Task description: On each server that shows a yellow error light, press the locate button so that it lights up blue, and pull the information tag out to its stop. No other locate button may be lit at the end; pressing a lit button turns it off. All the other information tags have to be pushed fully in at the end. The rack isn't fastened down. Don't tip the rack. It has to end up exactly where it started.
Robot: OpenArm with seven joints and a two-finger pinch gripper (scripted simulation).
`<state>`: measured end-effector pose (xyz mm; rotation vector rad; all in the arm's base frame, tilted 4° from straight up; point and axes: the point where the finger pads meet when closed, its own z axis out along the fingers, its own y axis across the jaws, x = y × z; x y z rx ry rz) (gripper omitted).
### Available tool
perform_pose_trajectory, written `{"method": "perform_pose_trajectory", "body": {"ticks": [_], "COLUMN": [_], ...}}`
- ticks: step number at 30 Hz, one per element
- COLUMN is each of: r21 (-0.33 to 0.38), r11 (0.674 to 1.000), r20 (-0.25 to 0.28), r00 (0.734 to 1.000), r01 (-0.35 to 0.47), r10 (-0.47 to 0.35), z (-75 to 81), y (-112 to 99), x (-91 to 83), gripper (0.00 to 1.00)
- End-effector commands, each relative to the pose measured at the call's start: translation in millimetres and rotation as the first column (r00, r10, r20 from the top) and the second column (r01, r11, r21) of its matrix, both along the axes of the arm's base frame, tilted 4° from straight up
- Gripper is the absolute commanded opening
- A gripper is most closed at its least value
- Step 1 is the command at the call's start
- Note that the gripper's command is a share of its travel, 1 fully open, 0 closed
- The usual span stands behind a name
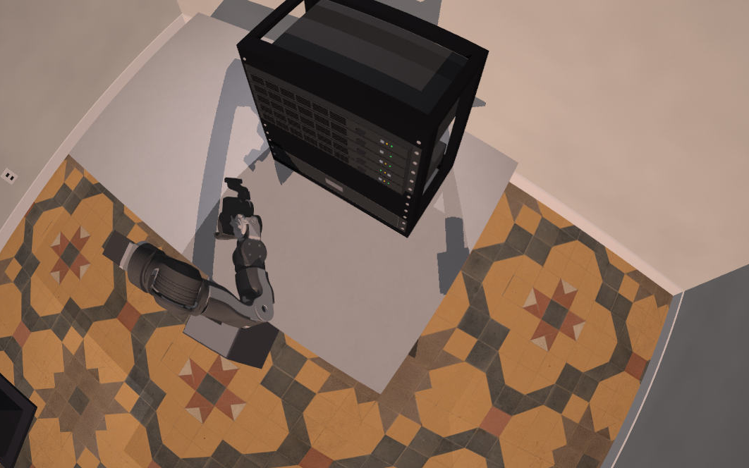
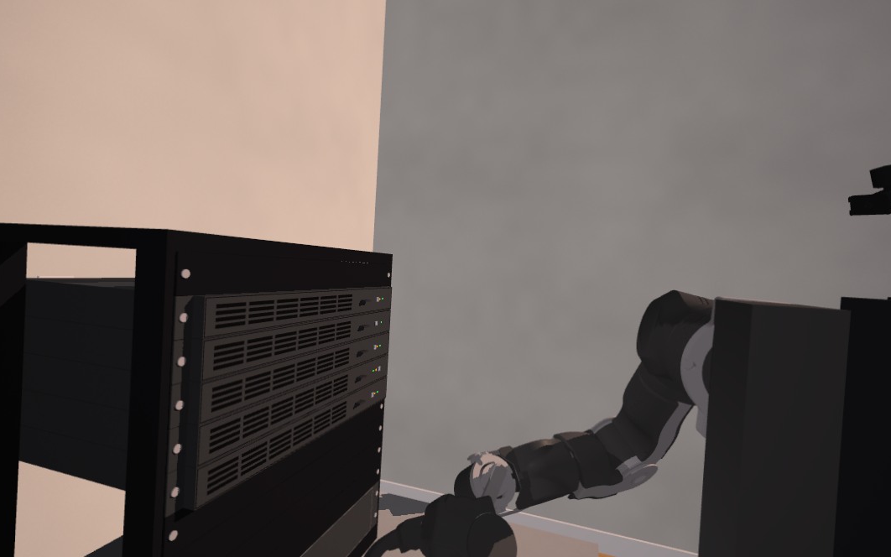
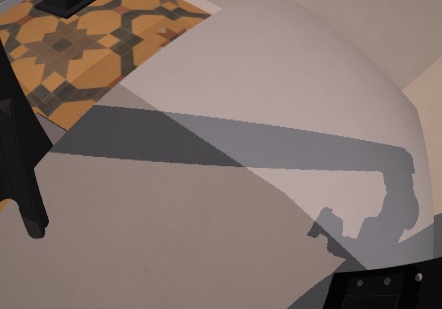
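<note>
Black rack (image 1: 331, 87) (image 2: 152, 360) (image 3: 327, 294) upright, well apart from gripper (image 1: 236, 185) (image 3: 35, 227); fingers spread wide, holding nothing.

Top view steeply down, exterior low sideways, both across the rack (image 1: 331, 87) (image 2: 151, 346).

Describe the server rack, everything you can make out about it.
The rack is a black, boxy frame, metal by its look, standing upright on the pale surface. Its sides are partly open. Five dark slotted server fronts stack in its upper part, with small green and amber lights near one end; plain black panels lie above and below. Pale round studs dot the front posts. The arm appears clear of it.
</note>
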<state>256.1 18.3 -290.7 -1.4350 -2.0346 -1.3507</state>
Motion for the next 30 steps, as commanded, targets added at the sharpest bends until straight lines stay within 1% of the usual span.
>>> {"method": "perform_pose_trajectory", "body": {"ticks": [1,4,6,8,11,14,16,20,23,25,27,30], "r21": [-0.005,-0.020,-0.029,-0.039,-0.053,-0.064,-0.064,-0.075,-0.079,-0.080,-0.073,-0.067], "r11": [0.998,0.986,0.972,0.954,0.921,0.881,0.881,0.822,0.776,0.744,0.711,0.665], "r20": [0.022,0.054,0.080,0.108,0.154,0.206,0.206,0.279,0.337,0.375,0.418,0.475], "r00": [0.998,0.985,0.970,0.951,0.914,0.870,0.870,0.803,0.749,0.712,0.668,0.610], "r01": [0.061,0.167,0.232,0.297,0.386,0.468,0.468,0.564,0.626,0.663,0.700,0.744], "r10": [-0.061,-0.166,-0.229,-0.291,-0.374,-0.447,-0.447,-0.526,-0.570,-0.594,-0.615,-0.635], "z": [1.9,4.1,6.4,9.0,14.3,20.9,20.9,32.0,41.9,49.0,57.8,70.1], "y": [-11,-34,-50,-67,-92,-117,-117,-150,-173,-188,-202,-222], "x": [8.7,20.6,27.6,34.0,42.3,49.0,49.0,55.7,59.1,60.8,62.6,63.7], "gripper": [1.00,1.00,1.00,1.00,1.00,1.00,1.00,1.00,1.00,1.00,1.00,1.00]}}
